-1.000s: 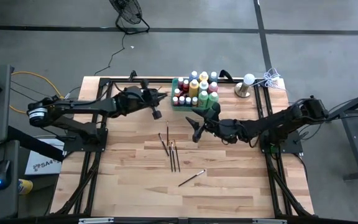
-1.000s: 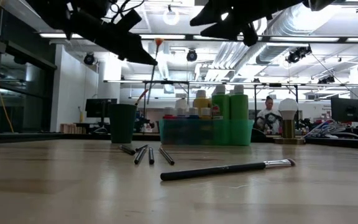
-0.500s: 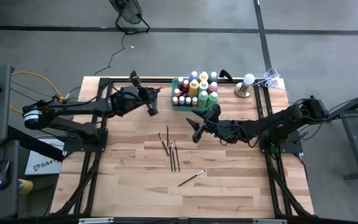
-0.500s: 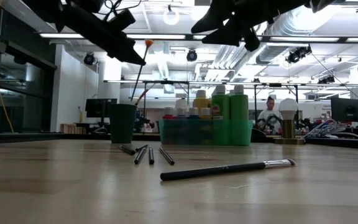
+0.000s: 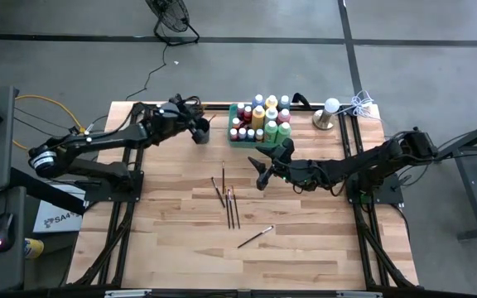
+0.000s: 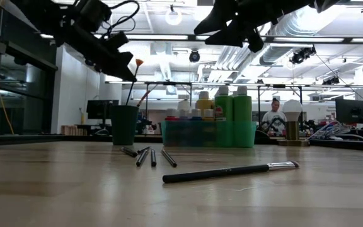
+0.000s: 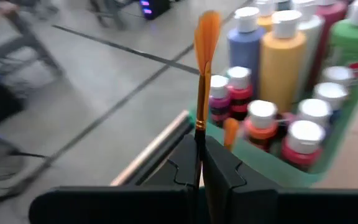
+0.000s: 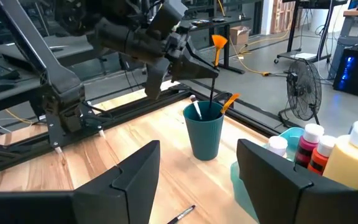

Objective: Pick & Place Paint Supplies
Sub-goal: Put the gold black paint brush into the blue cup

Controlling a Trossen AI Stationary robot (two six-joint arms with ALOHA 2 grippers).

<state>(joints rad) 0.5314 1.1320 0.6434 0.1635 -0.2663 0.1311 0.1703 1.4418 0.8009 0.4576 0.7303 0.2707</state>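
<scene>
One paintbrush (image 8: 212, 71) I'm pinching upright in my left gripper (image 8: 194, 70), handle tip already inside the cup (image 8: 204, 132); right gripper (image 5: 261, 169) spread, idle mid-table.

Cup (image 5: 202, 133) and tray (image 5: 247, 141) crowd the far edge; near table (image 5: 305, 248) seemingly open.

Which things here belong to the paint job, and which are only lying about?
Job:
- orange-tipped brush, held by left gripper with its handle tip in the teal cup
- loose brushes on the table
- paint bottles in the green tray
- right gripper, open, waiting

Lying about:
- bulb-shaped lamp
- floor fan
</scene>
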